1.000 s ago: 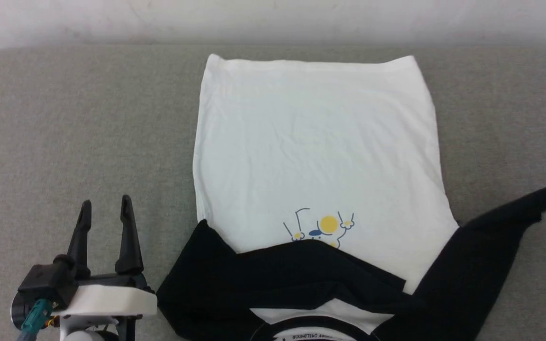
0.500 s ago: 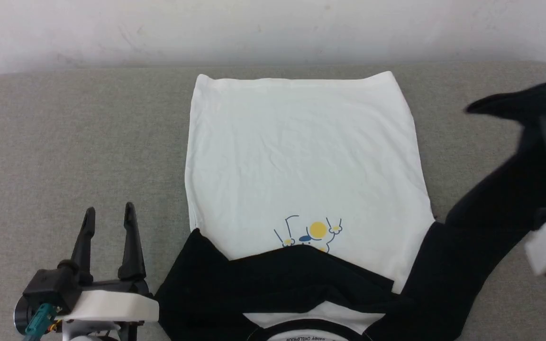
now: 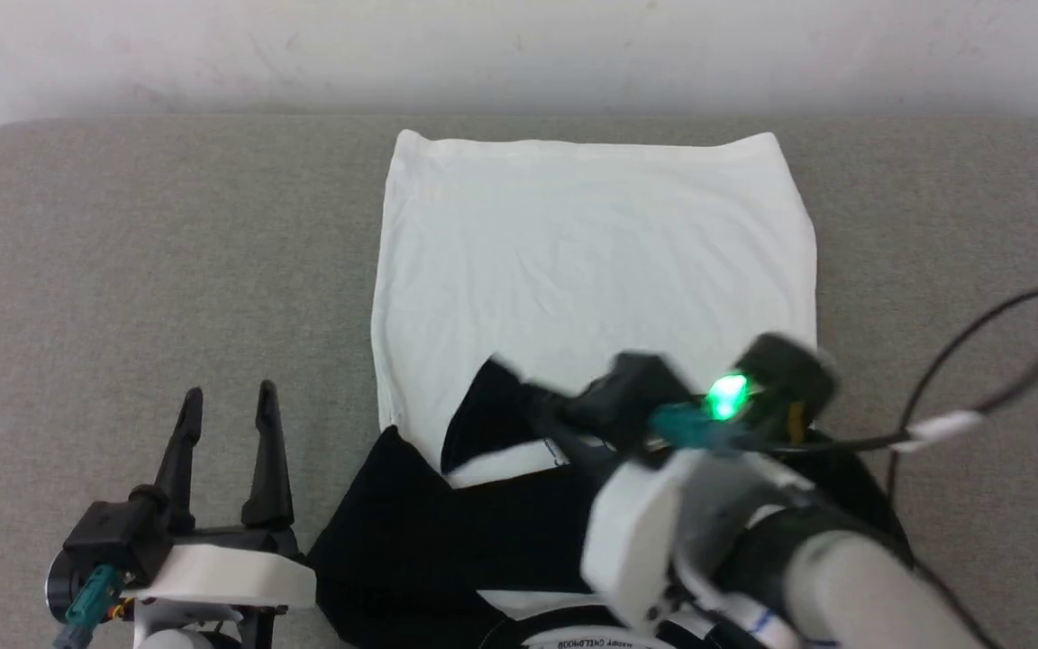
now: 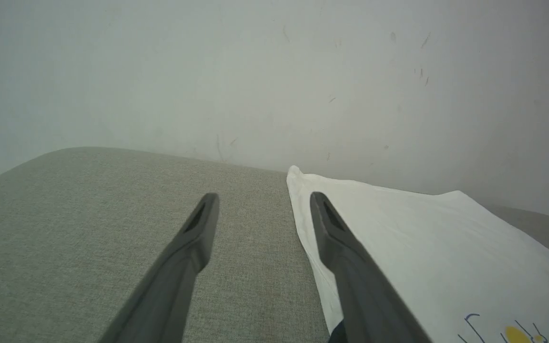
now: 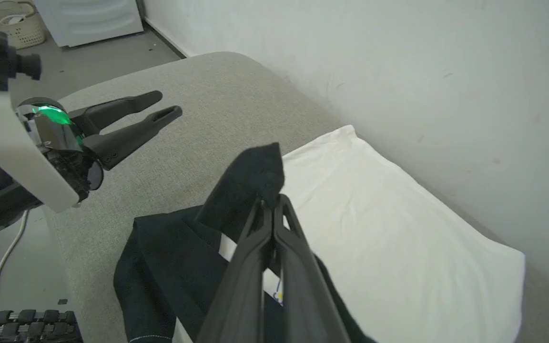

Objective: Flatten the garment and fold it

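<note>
Swung in from the right, the right gripper [image 5: 271, 202], clamped on the black sleeve [image 5: 250, 178], carries it across the garment [image 3: 591, 243] lying flat on the grey cushion [image 3: 122, 270], advancing the fold; left gripper [image 3: 229, 401] idles, spread apart.

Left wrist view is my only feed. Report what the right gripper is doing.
Observer: The right gripper is shut on the black sleeve, whose end pokes past its fingertips.
Operator: Say where.
Observer: Over the near half of the shirt's white body.
Operator: Report the other sleeve.
Observer: The other sleeve lies folded across the shirt's near end.
</note>
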Tool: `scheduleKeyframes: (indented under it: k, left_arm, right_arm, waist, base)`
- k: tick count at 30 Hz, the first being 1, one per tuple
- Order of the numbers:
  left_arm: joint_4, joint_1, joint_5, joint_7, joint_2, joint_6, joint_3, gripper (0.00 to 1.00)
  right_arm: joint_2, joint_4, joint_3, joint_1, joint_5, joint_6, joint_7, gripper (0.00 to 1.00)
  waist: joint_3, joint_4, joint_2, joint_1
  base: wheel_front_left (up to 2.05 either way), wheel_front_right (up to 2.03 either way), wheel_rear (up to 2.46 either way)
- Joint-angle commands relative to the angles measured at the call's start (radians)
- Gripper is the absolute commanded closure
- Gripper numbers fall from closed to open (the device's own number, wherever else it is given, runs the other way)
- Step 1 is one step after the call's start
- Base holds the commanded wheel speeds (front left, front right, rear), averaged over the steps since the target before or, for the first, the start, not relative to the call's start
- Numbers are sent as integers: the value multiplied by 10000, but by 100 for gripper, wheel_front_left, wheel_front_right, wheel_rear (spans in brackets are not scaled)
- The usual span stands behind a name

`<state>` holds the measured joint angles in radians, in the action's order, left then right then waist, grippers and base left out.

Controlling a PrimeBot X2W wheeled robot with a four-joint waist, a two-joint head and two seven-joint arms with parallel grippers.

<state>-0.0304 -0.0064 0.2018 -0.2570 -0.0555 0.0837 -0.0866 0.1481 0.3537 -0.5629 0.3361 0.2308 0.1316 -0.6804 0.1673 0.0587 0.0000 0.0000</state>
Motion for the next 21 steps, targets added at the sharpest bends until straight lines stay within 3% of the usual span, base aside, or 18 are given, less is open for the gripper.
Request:
scheduleKeyframes:
  k: [1, 9, 14, 15, 16, 17, 18, 21]
  left_arm:
    - [-52, -127, -39, -47, 36, 68, 61, 0]
    - [-199, -269, 60, -47, 43, 137, 278, 0]
    - [-216, -258, 106, -47, 46, 136, 213, 0]
    - [-211, -254, 109, -47, 46, 133, 189, 0]
    - [-207, -253, 113, -47, 47, 130, 167, 0]
    - [-205, -252, 117, -47, 47, 125, 144, 0]
    - [-205, -251, 119, -47, 48, 118, 120, 0]
    - [-201, -256, 122, -47, 48, 108, 47, 0]
  right_arm:
    - [-87, -506, -319, 165, 87, -9, 150, 100]
    - [-414, -3919, -1616, 26, 257, -9, 839, 100]
    - [-454, -5173, -1957, -110, 462, -9, 964, 100]
    - [-447, -5308, -1997, -98, 524, -9, 969, 89]
    - [-442, -5386, -2029, -77, 588, -9, 998, 72]
    - [-447, -5426, -2036, -60, 667, -9, 1054, 29]
    - [-447, -5437, -2037, -40, 743, -9, 1126, 0]
    - [-493, -5298, -1836, -22, 1014, -9, 1505, 0]
  waist:
    - [44, 116, 0, 0]
    - [245, 514, 0, 0]
    - [355, 528, 0, 0]
    - [379, 505, 0, 0]
    - [395, 480, 0, 0]
    - [410, 448, 0, 0]
    - [416, 409, 0, 0]
    - [415, 268, 0, 0]
  base:
    - [0, 0, 0]
    - [0, 0, 0]
    - [0, 0, 0]
    - [0, 0, 0]
    - [0, 0, 0]
    - [0, 0, 0]
    - [0, 0, 0]
    - [0, 0, 0]
